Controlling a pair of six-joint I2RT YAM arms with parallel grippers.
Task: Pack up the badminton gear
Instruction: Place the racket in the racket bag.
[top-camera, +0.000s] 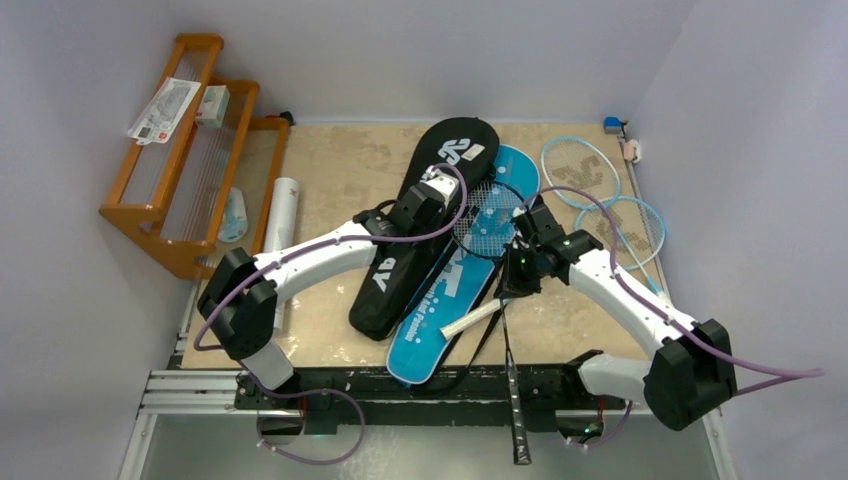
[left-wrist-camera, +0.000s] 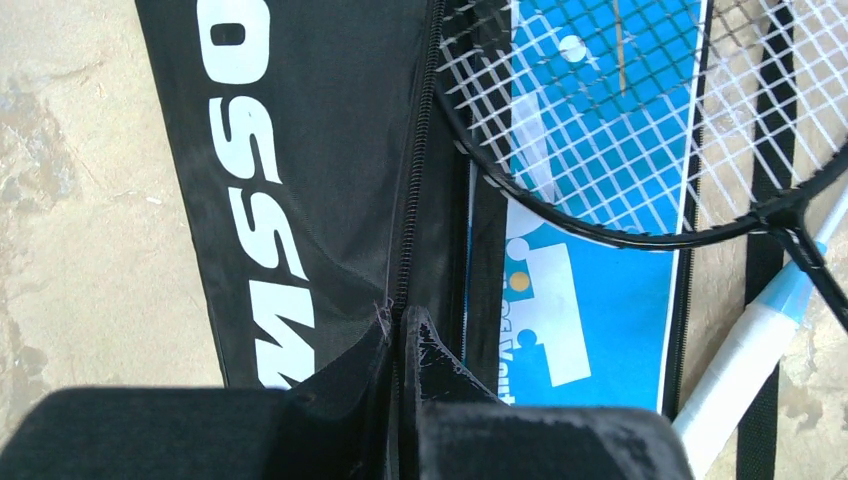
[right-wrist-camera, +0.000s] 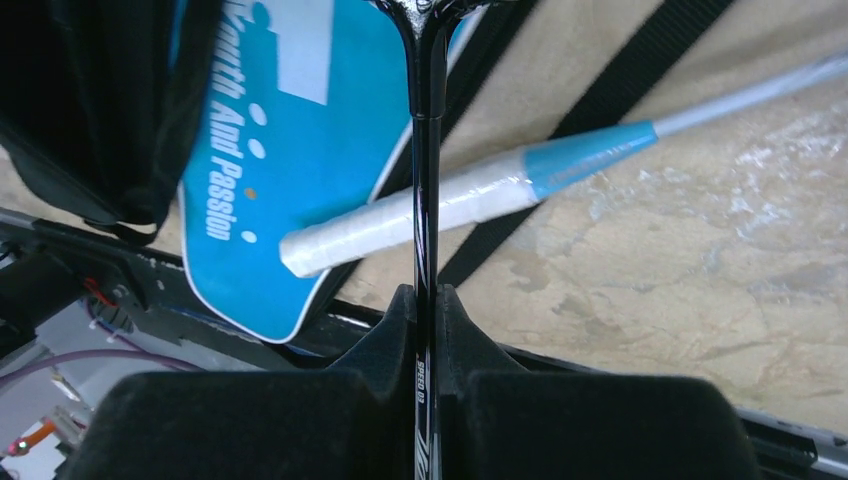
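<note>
Top external: black cover (top-camera: 385, 290) lies left of blue cover (top-camera: 430, 335), touching. The left gripper (left-wrist-camera: 400, 335) pinches black cover's zip edge; right gripper (right-wrist-camera: 428, 305) clamps black racket (right-wrist-camera: 427, 150) shaft.

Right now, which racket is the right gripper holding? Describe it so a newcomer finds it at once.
Start at the blue cover in the middle of the table. The black racket has its head over that cover, shaft pinched in the right gripper. Unlike the light-blue rackets to the right, its frame and shaft are black.
</note>
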